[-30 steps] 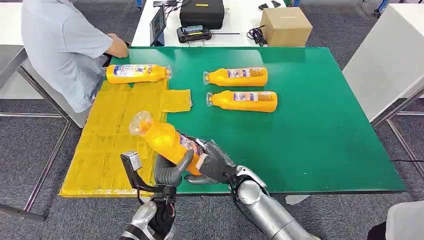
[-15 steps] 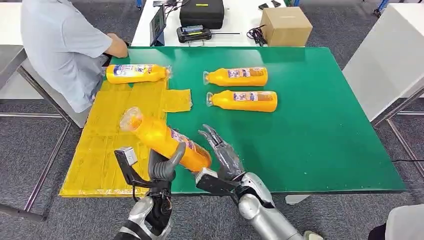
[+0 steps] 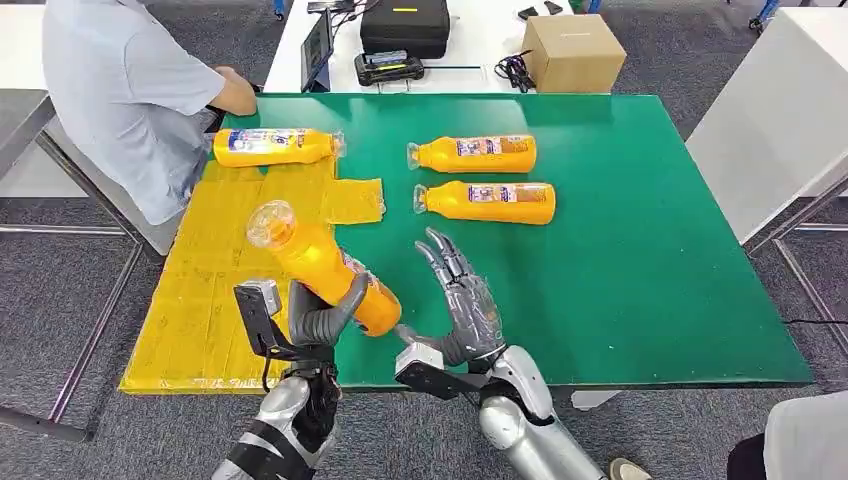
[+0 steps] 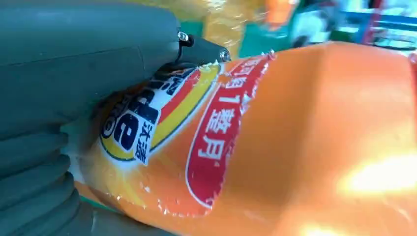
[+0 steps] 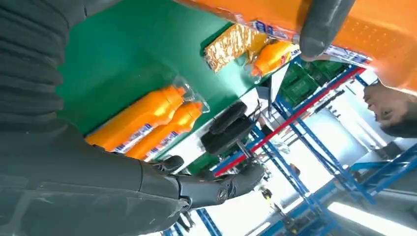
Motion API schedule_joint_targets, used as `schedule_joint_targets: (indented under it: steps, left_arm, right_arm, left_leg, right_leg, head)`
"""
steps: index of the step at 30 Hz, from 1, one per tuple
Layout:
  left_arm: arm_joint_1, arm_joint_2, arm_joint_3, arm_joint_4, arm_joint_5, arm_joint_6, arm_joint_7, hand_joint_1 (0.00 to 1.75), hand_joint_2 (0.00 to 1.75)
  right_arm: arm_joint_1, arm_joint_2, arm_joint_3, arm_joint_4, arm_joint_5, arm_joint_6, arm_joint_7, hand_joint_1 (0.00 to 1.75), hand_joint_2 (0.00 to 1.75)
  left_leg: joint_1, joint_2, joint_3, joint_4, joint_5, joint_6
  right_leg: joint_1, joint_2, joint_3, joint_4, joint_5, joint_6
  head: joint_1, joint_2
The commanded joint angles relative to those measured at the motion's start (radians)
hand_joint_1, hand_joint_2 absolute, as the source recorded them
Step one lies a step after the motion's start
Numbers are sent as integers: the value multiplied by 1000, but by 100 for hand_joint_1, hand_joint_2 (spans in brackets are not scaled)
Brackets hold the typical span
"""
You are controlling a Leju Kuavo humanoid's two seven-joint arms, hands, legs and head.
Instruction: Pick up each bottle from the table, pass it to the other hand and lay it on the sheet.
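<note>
head view shows the left hand (image 3: 325, 318) gripping a tilted orange plastic bottle (image 3: 318, 264), cap toward 11 o'clock over the yellow sheet (image 3: 215, 290), while the right hand (image 3: 462, 300) hangs open beside it, likely because the handover is done.

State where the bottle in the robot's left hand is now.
Head view: the held bottle is tilted in the left hand, above the sheet's right edge, beside the open right hand.
</note>
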Motion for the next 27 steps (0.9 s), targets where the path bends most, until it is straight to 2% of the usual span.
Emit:
schedule_joint_targets:
  steps: [1,9,10,12,13,14,20,25,26,27]
  left_arm:
    - [-106,79,-86,164,-444,223,13,175,175]
    - [-88,110,105,77,-1096,230,164,175,175]
    - [-89,113,106,78,-1096,229,164,175,175]
    - [-85,113,196,69,-1419,231,251,175,175]
    - [-91,119,211,84,-1447,231,246,175,175]
    - [-107,136,226,116,-1553,231,299,175,175]
    - [-214,214,222,370,-1710,231,405,175,175]
    - [-248,248,217,465,-1780,231,454,175,175]
    - [-269,265,192,526,-1847,231,500,175,175]
    - [-279,267,190,555,-1854,231,505,175,175]
  right_arm:
    - [24,-4,-67,-17,-9,33,-20,0,175]
    - [59,31,-137,-13,-62,147,-71,0,175]
    - [59,31,-137,-13,-62,147,-71,0,175]
    - [51,39,-147,-2,-78,180,-83,0,175]
    - [46,43,-150,5,-79,184,-84,0,175]
    - [42,46,-151,14,-87,199,-89,0,175]
    - [25,53,-151,52,-114,238,-108,0,175]
    - [17,56,-149,64,-124,250,-113,0,175]
    - [17,56,-151,68,-127,254,-114,0,175]
    - [17,56,-151,71,-128,256,-115,0,175]
  left_leg:
    - [0,0,6,-1,-2,-2]
    - [1,3,3,-1,-1,-1]
    - [1,4,4,-1,-2,-2]
    - [1,3,5,0,-2,-2]
    - [1,3,3,0,-1,-1]
    - [1,3,5,0,-2,-2]
    - [1,4,7,-1,-1,-2]
    - [1,4,5,-1,-1,-2]
    - [1,5,7,-1,-2,-2]
    - [1,3,4,-1,0,-2]
  right_leg:
    - [0,-1,6,0,-2,-2]
    - [1,2,2,0,0,-2]
    - [1,3,3,0,-1,-2]
    - [1,2,4,0,-2,-3]
    - [1,2,2,0,-1,-2]
    - [1,3,3,0,-1,-2]
    - [1,3,5,0,-1,-3]
    - [1,3,4,0,-1,-2]
    - [1,4,6,1,-1,-3]
    - [1,2,3,1,-1,-2]
  head:
    - [0,0]
    - [0,0]
    - [0,0]
    - [0,0]
    - [0,0]
    - [0,0]
    - [0,0]
    - [0,0]
    - [0,0]
    - [0,0]
